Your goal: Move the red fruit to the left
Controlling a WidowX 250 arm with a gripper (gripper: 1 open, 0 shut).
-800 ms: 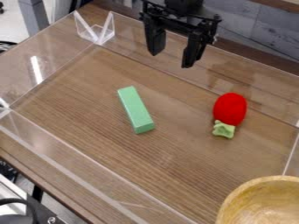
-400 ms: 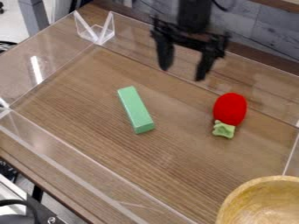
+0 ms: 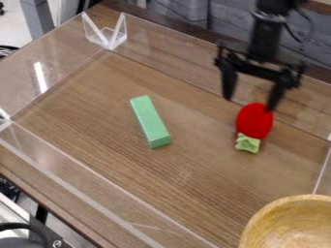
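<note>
Camera: red fruit point(image 3: 254, 120) lies w/ leafy cap toward viewer.

Bright even light, white glare along the clear tray walls point(image 3: 52, 73), soft faint shadows on the wood, low resolution, slight overall blur

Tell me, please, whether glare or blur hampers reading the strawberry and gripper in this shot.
Camera view: soft, even light; the toy strawberry is fairly clear and matte, the open gripper slightly smeared. Bright glare streaks run along the clear acrylic walls. The wooden bowl is cropped at the corner.
</note>
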